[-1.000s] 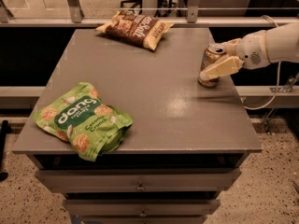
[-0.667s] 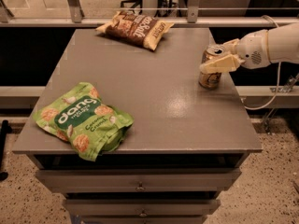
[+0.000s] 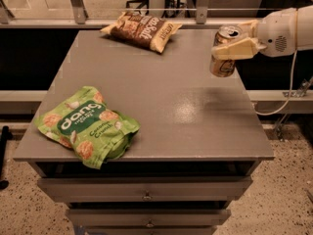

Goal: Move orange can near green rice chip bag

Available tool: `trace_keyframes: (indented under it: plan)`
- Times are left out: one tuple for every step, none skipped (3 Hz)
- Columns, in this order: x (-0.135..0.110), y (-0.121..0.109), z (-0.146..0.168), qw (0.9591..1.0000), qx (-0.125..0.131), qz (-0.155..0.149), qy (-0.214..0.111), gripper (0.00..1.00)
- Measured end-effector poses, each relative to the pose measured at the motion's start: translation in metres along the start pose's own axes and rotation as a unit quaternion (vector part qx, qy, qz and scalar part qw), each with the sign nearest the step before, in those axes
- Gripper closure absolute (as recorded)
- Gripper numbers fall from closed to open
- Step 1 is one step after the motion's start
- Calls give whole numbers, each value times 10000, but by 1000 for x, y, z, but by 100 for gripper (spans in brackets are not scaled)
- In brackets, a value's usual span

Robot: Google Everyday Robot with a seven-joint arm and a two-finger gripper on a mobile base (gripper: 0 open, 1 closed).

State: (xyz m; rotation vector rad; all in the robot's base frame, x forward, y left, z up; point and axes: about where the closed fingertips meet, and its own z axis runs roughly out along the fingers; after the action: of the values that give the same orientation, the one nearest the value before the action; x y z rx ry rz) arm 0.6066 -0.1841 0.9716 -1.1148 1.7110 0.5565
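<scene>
Grey desk (image 3: 161,97) with drawers (image 3: 146,190) below and a speckled floor around it; the pincer (image 3: 226,42) is clamped on the orange can (image 3: 222,65).
Reaching in from 3 o'clock, the white arm (image 3: 283,31) grips the can upright at the desk's 2 o'clock corner, one cream finger (image 3: 237,49) across its front; its base is clear of the surface. At 8 o'clock, well apart from the can, the green rice chip bag (image 3: 88,124) lies at the front-left edge. At 12 o'clock, a brown and cream snack bag (image 3: 142,29) sits on the back edge.
</scene>
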Motion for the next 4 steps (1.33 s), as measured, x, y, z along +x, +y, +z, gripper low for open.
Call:
trace_keyframes:
  plan:
    - [-3,7,3,9999,-117,-3,-23,100]
    - [-11,32,18,9990,-365,36,-255,100]
    - [-18,82,57,9941,-924,152,-538,100]
    - [-18,142,103,9847,-1565,267,-724,100]
